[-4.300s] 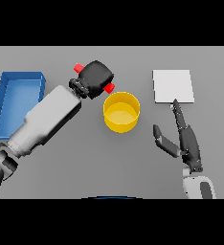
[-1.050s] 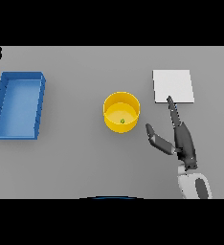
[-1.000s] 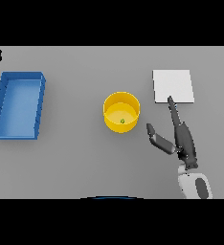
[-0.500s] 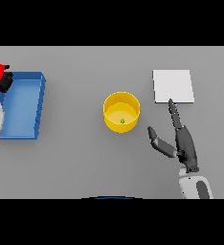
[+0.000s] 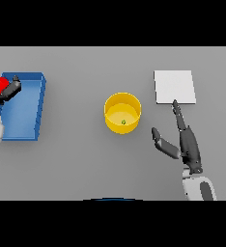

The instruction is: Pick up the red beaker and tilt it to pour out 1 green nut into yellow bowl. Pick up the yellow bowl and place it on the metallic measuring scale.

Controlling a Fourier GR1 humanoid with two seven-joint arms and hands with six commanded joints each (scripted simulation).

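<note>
While left hand (image 5: pixel 4 94) gripped red beaker (image 5: pixel 0 86), right hand (image 5: pixel 185 142) lay open; yellow bowl (image 5: pixel 122 113) prob. light, rigid — take by rim.

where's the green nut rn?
Head view: the green nut lies inside the yellow bowl at table centre, between the blue tray on the left and the scale on the right.

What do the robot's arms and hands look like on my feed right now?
Both hands are dark grey, nearly black, with slim jointed fingers. The right hand joins a white forearm through a dark wrist. The left hand sits at the view's edge above a pale grey-white forearm. No cables or markings show.
</note>
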